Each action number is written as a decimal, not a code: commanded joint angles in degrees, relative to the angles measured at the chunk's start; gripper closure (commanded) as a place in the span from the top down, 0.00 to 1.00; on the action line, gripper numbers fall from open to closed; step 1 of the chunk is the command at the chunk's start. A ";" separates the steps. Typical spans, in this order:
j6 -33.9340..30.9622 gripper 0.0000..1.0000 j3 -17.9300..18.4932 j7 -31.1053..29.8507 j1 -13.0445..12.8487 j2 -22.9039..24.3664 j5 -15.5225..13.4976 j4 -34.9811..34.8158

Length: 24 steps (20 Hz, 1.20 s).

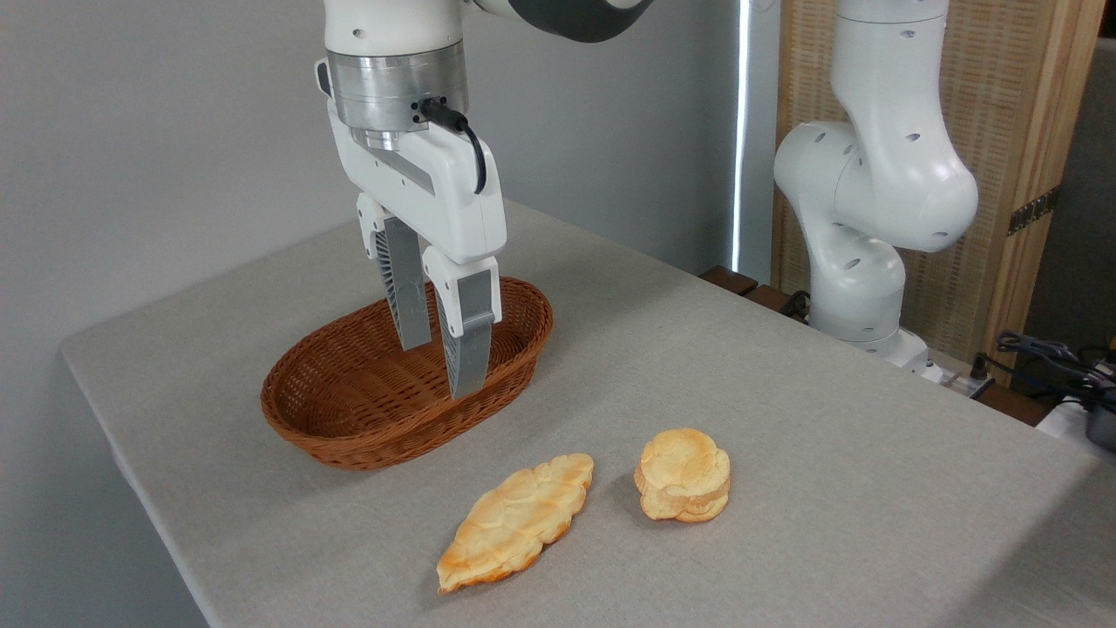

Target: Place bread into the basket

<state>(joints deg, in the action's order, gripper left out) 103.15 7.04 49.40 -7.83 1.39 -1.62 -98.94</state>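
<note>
The bread (516,521), a long flat golden-brown pastry with a bumpy braided top, lies on the grey table near the front edge. The oval reddish-brown wicker basket (340,410) sits behind and to the left of it, with nothing inside. My gripper (438,369) hangs over the basket, pointing down, its fingers (469,340) wide apart. It is open and holds nothing. It is well apart from the bread.
A smaller round stacked bun (684,474) rests just right of the bread. The arm's white base (872,218) stands at the table's right rear, with cables (1046,358) beyond it. The table's left edge (122,453) runs close to the basket.
</note>
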 commanded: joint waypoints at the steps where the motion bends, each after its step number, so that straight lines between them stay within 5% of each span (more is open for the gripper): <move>1: -0.67 1.00 0.61 -0.17 -0.26 -0.16 -0.49 0.77; 24: -1.55 1.00 2.01 0.35 -0.26 -0.25 -0.58 0.59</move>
<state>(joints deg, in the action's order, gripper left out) 103.06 8.05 49.40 -7.76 1.36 -1.62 -98.95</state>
